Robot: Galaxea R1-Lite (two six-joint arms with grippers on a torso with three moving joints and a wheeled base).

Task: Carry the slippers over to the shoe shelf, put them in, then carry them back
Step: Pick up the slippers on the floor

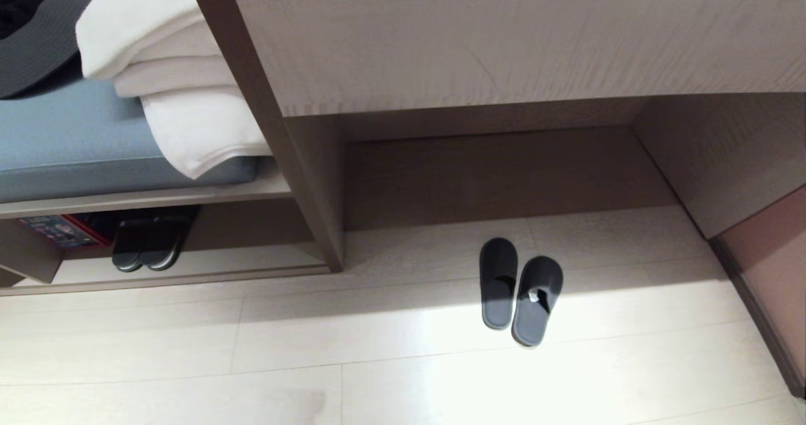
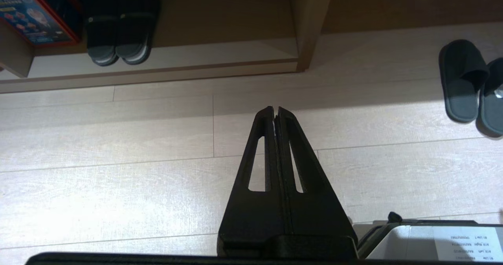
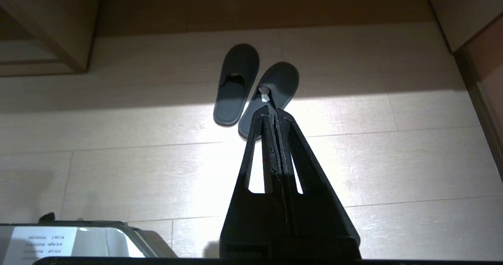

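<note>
On the floor (image 1: pixel 567 374), slippers (image 1: pixel 520 291), one with a white tag.

From my remote station, a hard band of light falls across the pale floor (image 1: pixel 403 362), nearly washing out the boards in the right wrist view. The slippers (image 1: pixel 520 291) straddle the shadow's edge, toes in the dim recess under the tabletop (image 1: pixel 504 41). The shoe shelf (image 1: pixel 189 267) sits in murk. Both end effectors read as black silhouettes. Focus is crisp; straight lines bow slightly toward the edges.
</note>
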